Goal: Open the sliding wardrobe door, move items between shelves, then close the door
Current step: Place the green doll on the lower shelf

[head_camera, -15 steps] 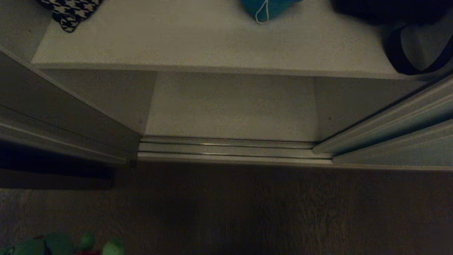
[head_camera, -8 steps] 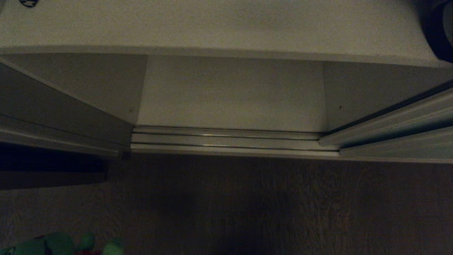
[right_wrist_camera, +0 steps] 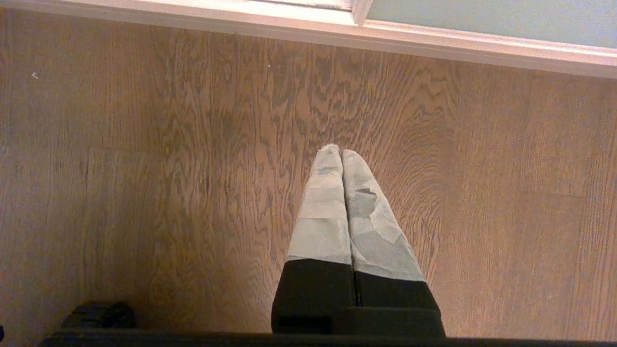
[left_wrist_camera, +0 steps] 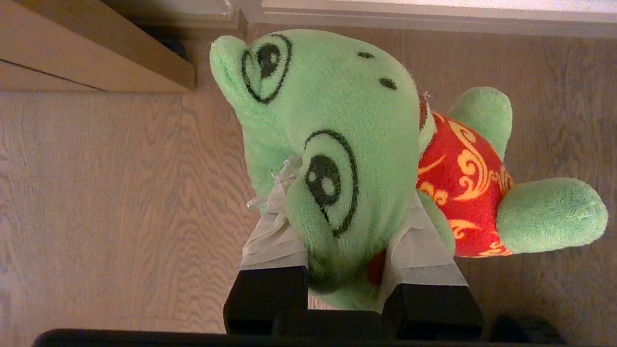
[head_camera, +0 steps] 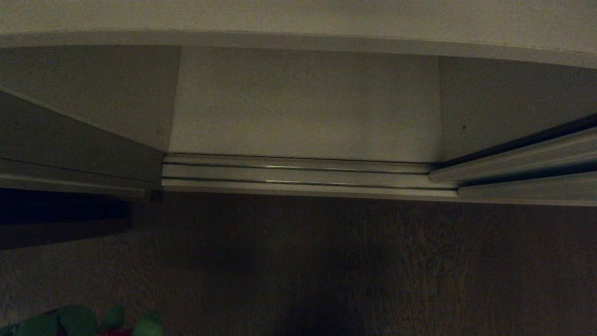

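A: Where is the green plush toy (left_wrist_camera: 347, 144)?

B: Low above the wooden floor (left_wrist_camera: 96, 202), pinched between the taped fingers of the left gripper (left_wrist_camera: 347, 231). In the head view only its top (head_camera: 84, 322) peeks in at the lower left corner.

A: And the right gripper (right_wrist_camera: 341, 153)?

B: Its fingers are pressed together, holding nothing, over the floor.

A: The wardrobe?

B: The opening is uncovered: a white shelf (head_camera: 298, 18) above, twin metal tracks (head_camera: 298, 170) at the sill. The sliding door (head_camera: 527, 163) seems pushed right, though it is dim.
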Robot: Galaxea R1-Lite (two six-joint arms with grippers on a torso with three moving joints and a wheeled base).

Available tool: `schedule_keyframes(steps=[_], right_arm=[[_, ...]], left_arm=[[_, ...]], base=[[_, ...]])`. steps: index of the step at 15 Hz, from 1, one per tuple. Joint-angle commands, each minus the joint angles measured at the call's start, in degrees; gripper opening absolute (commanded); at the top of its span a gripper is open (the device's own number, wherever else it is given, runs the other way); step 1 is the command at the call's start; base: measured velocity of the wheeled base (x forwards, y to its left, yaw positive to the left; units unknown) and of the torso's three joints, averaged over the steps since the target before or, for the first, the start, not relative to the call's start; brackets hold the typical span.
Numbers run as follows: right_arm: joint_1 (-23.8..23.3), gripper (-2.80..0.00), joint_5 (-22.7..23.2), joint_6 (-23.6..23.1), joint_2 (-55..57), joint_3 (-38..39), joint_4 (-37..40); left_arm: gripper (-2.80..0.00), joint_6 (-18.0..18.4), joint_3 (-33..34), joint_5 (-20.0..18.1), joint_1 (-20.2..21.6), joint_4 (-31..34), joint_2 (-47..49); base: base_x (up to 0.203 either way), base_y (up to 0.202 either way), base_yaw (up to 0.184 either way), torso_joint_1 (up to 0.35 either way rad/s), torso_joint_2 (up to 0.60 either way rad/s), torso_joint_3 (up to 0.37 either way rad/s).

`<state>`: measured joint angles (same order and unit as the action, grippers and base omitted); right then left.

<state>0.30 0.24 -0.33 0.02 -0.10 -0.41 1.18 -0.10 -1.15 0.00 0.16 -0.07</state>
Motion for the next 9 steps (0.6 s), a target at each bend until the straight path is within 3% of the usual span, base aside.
schedule_keyframes(steps=[1,9], right_arm=[[0.0,-2.80,0.0,0.0,0.0,0.0,0.0],[0.0,-2.80,0.0,0.0,0.0,0.0,0.0]], left_arm=[[-2.80,0.3,0.0,-0.2,0.0,0.0,0.1],[-2.80,0.6,0.0,-0.2,0.0,0.1,0.1]], base=[[0.000,0.000,0.000,0.002,0.01,-0.027],[0.000,0.000,0.000,0.000,0.00,0.000]])
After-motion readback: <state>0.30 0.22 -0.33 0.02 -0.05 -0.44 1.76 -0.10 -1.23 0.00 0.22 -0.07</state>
